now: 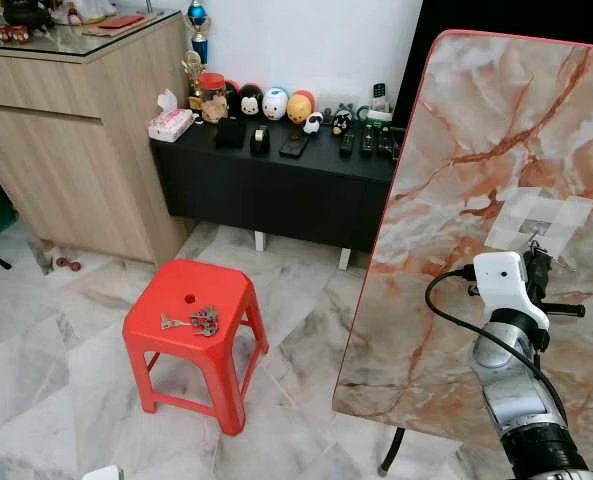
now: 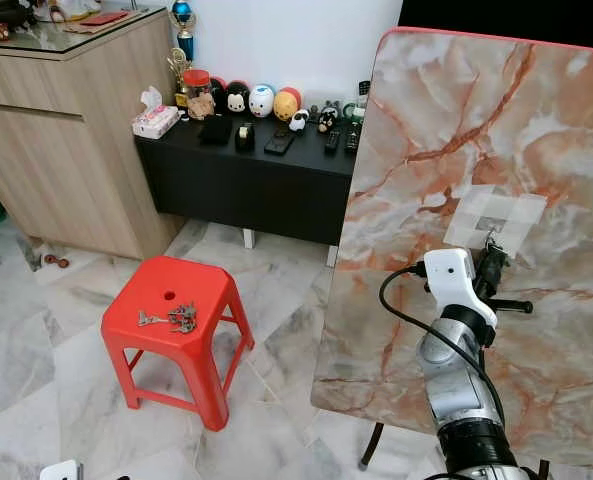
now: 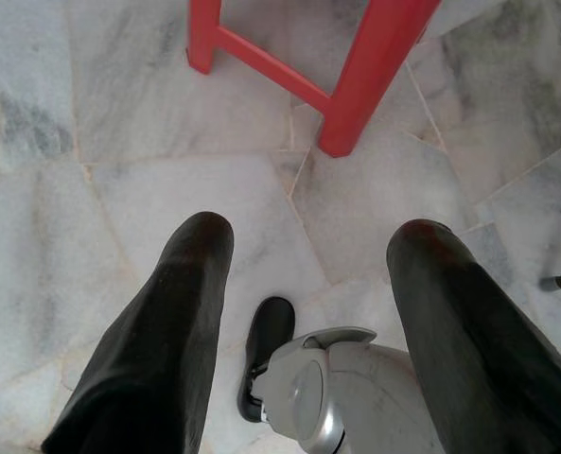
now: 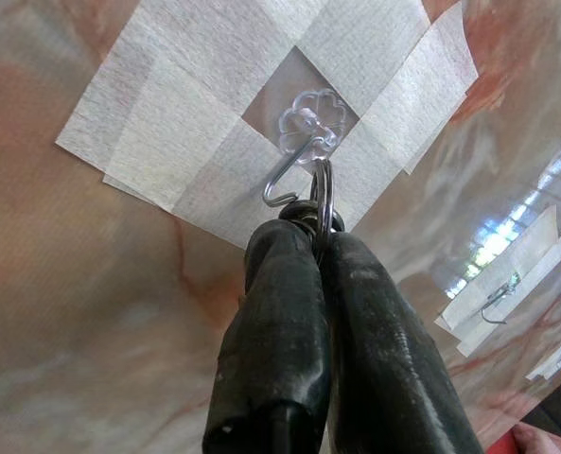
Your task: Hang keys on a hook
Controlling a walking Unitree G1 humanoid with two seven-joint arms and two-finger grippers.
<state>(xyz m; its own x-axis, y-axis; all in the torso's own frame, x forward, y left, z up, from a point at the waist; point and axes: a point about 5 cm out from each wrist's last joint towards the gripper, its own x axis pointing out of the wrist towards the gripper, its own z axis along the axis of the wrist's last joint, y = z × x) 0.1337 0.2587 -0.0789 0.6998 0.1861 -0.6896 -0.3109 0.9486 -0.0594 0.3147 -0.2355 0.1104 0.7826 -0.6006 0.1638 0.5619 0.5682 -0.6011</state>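
marble board (image 1: 456, 230) is standing tilted beside red stool (image 1: 191, 310) | you're pinching key ring (image 4: 320, 194) in right gripper (image 4: 313, 241) at taped hook (image 4: 294, 175) | next: likely needing ring slipped over hook tip | left gripper (image 3: 308, 265) is hanging spread

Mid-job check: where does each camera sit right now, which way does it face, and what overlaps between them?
Left eye view: head camera, looking forward and down at the red stool with keys on it, and the marble board; right arm raised.
Right eye view: same head, same scene.
Left wrist view: looks down along the open left gripper at marble floor, stool leg and the robot's foot.
Right wrist view: looks along the right gripper, shut on a key ring at the taped hook.
Shared: hook and right gripper in eye and right wrist views.
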